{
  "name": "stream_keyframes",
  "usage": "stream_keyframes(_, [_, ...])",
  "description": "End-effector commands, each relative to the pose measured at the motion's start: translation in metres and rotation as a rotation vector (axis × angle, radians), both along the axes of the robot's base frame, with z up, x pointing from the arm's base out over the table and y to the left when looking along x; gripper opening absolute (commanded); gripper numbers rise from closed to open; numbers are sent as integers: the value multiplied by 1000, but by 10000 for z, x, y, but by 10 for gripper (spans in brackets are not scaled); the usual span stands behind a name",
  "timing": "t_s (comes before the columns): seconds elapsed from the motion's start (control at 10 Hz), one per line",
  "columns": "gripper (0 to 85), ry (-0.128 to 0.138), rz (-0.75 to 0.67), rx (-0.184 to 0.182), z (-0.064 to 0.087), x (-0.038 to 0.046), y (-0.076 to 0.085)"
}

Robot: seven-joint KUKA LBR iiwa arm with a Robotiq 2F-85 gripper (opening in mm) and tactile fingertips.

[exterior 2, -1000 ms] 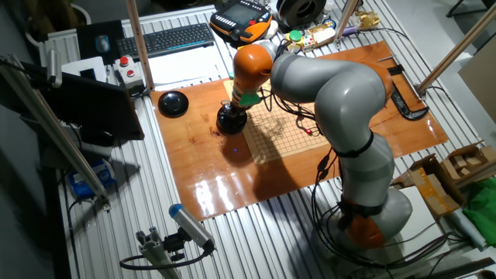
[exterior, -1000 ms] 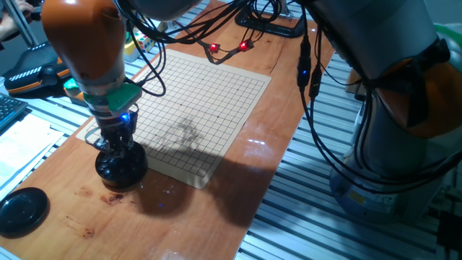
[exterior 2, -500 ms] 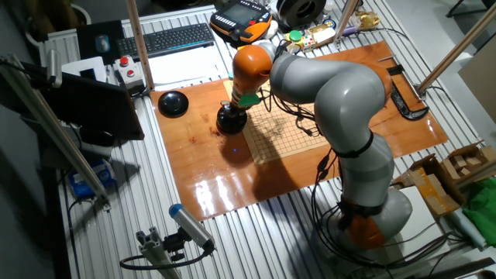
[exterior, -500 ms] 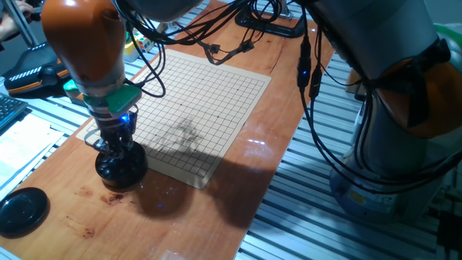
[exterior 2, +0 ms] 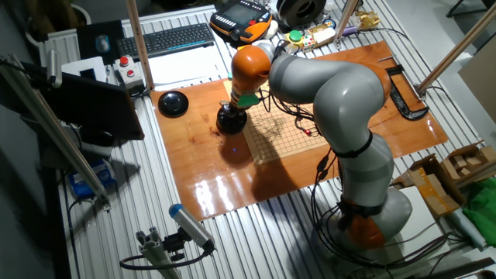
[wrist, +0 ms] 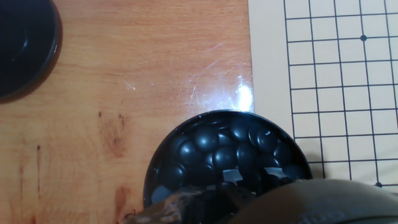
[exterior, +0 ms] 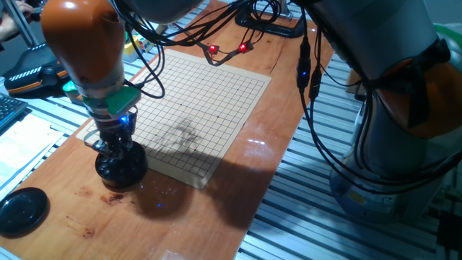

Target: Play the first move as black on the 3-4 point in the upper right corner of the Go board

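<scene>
My gripper [exterior: 118, 146] reaches straight down into a round black bowl [exterior: 121, 166] on the wooden table, just off the middle of the near edge of the Go board [exterior: 198, 101]. In the hand view the bowl [wrist: 186, 155] is full of glossy black stones [wrist: 225, 157], and dark blurred finger parts fill the bottom edge. The fingertips are hidden among the stones, so I cannot tell whether they grip one. The grid lines of the board [wrist: 336, 81] show bare. I cannot single out the 3-4 point. From the other side the gripper [exterior 2: 232, 111] hangs over the bowl [exterior 2: 230, 120].
A flat black lid [exterior: 22, 209] lies on the table left of the bowl, also visible as the lid [wrist: 22, 43] in the hand view. Cables with red lights [exterior: 227, 48] hang over the far board edge. A keyboard [exterior 2: 167, 37] and a pendant [exterior 2: 242, 19] lie beyond the table.
The arm holds still over the bowl. Only the red lights at the far board edge went off and came back on.
</scene>
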State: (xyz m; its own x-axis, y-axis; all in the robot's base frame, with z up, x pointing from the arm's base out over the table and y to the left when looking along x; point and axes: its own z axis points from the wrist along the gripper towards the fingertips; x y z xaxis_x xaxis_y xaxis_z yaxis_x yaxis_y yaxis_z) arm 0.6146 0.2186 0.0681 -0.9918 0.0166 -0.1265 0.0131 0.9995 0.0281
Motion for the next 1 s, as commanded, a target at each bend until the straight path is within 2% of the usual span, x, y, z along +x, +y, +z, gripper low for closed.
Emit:
stream_keyframes(0.0, [283,0,0,0,-1,4,2])
stream_keyframes(0.9, [287,-8,-6,-1,-32,31,2])
